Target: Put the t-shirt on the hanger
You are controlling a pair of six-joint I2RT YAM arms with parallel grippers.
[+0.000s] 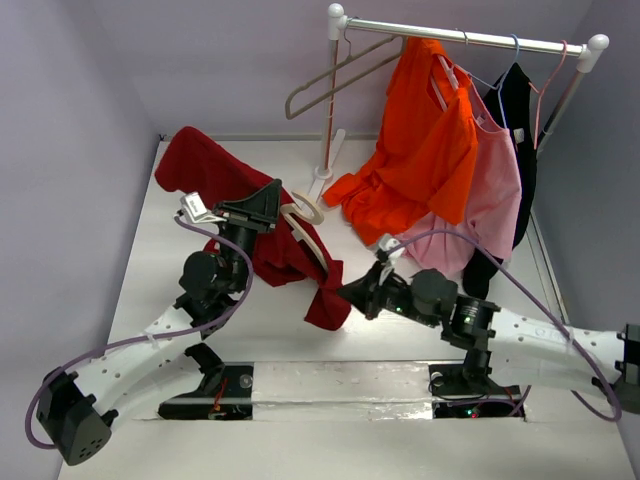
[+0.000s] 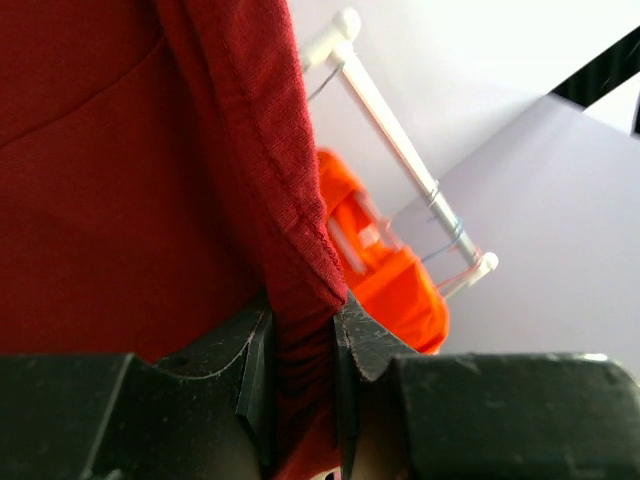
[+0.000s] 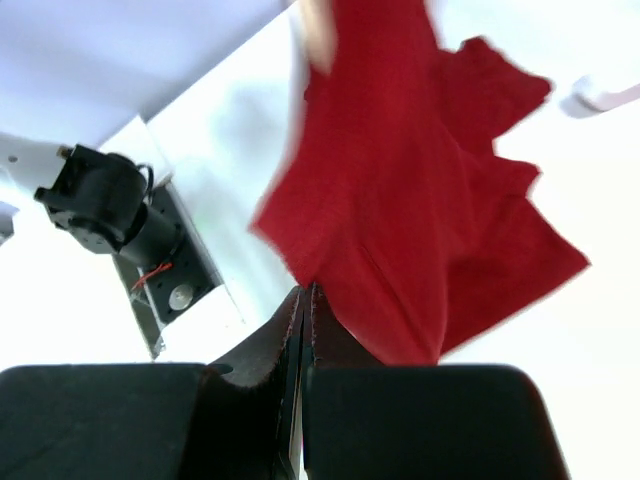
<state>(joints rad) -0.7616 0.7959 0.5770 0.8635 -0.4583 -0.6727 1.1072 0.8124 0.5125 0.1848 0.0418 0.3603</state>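
Observation:
The dark red t-shirt is draped from the back left of the table down to a low corner near the middle. The cream hanger pokes out of the cloth, hook up, one arm sloping down right. My left gripper is beside the hook, shut on a bunched fold of the t-shirt, which fills the gap between its fingers. My right gripper is shut, tips pinching the t-shirt's lower edge.
A white garment rack stands at the back right with an orange shirt, a pink garment, a dark garment and a thin grey-tan hanger. Its base sits just behind the cream hanger.

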